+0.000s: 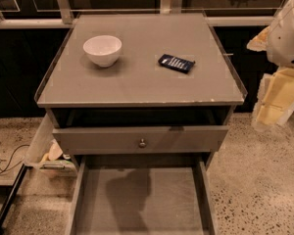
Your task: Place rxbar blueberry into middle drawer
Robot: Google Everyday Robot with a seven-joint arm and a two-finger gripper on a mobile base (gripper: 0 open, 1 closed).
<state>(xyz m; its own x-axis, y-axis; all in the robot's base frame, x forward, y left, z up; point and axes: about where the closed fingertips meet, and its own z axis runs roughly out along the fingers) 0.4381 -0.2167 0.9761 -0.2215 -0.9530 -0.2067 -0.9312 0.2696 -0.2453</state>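
Observation:
The rxbar blueberry [176, 62], a small flat navy bar with white print, lies on the gray cabinet top [137, 77], right of centre. The middle drawer [176, 199] is pulled out toward the camera below; its bare gray floor holds nothing. My gripper [277, 102], cream-coloured under a white arm, hangs off the cabinet's right side, right of and nearer the camera than the bar, apart from it and holding nothing that I can see.
A white bowl [102, 50] stands on the cabinet top at the left. The drawer above, with a gray front and round knob [142, 142], is slightly open. A clear bin [46, 151] hangs at the cabinet's left. Cables [5, 155] lie on the floor.

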